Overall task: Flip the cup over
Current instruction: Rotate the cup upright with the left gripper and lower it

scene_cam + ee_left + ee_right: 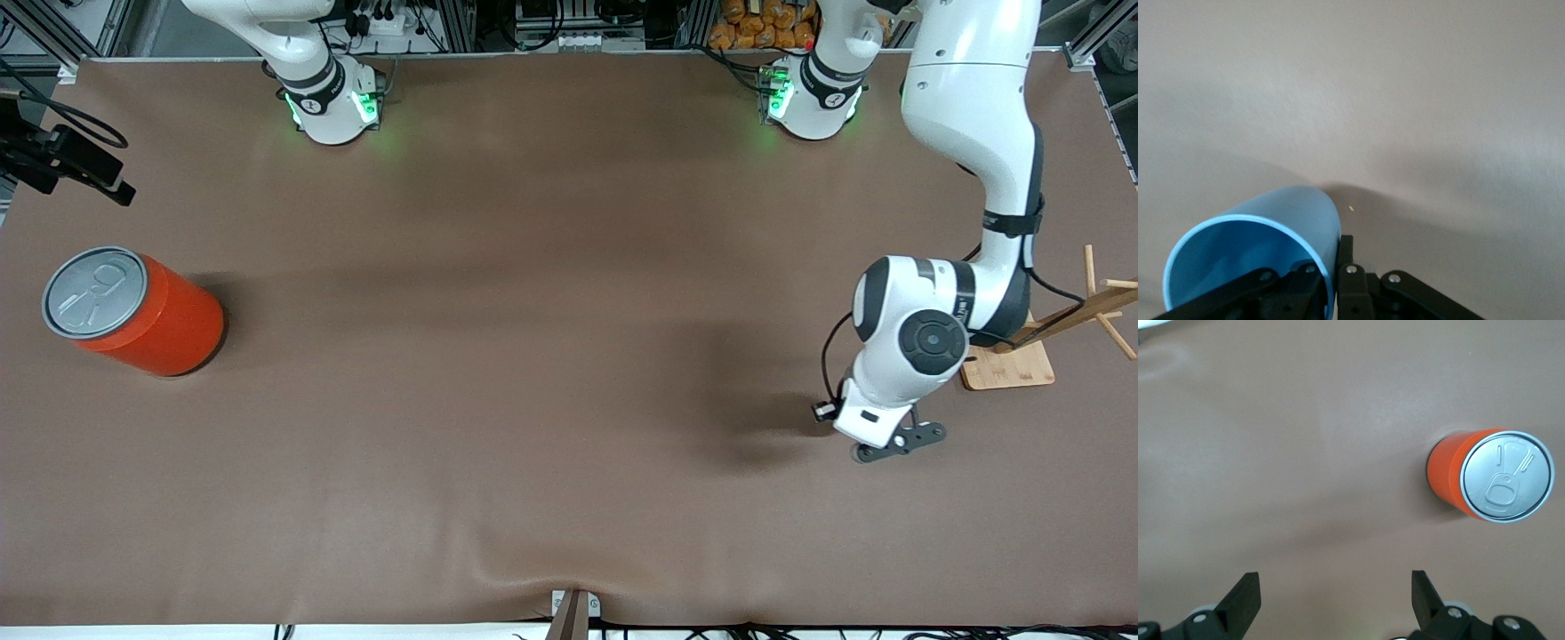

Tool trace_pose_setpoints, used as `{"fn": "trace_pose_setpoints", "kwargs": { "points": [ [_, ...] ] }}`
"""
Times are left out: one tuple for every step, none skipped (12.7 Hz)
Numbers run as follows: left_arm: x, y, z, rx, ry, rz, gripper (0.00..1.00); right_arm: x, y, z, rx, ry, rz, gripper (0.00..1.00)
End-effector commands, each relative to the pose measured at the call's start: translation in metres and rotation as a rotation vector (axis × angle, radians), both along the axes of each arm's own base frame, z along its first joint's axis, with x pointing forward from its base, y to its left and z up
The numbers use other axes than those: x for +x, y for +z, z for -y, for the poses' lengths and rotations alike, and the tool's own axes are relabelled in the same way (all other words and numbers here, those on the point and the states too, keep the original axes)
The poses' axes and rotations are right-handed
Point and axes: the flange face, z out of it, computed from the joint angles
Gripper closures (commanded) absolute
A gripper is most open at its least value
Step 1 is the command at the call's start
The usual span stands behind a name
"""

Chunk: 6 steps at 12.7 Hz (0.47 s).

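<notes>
Left wrist view, left pincer (pixel 1331 280) clamping cup (pixel 1265 247) rim

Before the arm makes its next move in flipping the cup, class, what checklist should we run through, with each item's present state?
1. Left end effector shut on the cup's wall, one finger inside, one outside: ok.
2. Cup tilted, its open mouth facing the wrist camera: ok.
3. Cup clear of the table: cannot tell; the front view hides the cup under the arm.
4. Wooden rack stands close beside the left arm: not ok, watch the swing.
5. Right end effector open, empty, waiting above the table: ok.
6. Orange can upright at the right arm's end, well away: ok.
</notes>
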Motion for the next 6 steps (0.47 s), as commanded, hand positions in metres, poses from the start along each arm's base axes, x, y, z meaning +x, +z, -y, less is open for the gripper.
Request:
{"fn": "trace_pose_setpoints", "kwargs": {
  "points": [
    [-0.020, -0.003, 0.008, 0.027, -0.013, -0.045, 1.00, 0.001, 0.004, -0.012, -0.070, 0.129, 0.000, 0.00],
    [-0.025, -0.004, 0.006, 0.027, -0.013, -0.055, 1.00, 0.000, 0.004, -0.009, -0.066, 0.134, -0.001, 0.00],
    [-0.029, -0.003, 0.004, 0.025, -0.010, -0.060, 1.00, 0.000, 0.002, -0.007, -0.060, 0.130, -0.007, 0.00],
    [-0.031, -0.003, 0.001, 0.025, -0.002, -0.066, 0.90, 0.000, 0.001, -0.006, -0.058, 0.125, -0.011, 0.00],
    [-0.032, -0.004, -0.001, 0.028, 0.004, -0.082, 0.42, 0.000, 0.000, -0.004, -0.055, 0.123, -0.015, 0.00],
    [-0.032, -0.002, -0.002, 0.029, 0.004, -0.092, 0.00, 0.000, -0.003, -0.004, -0.052, 0.122, -0.019, 0.00]
  ]
}}
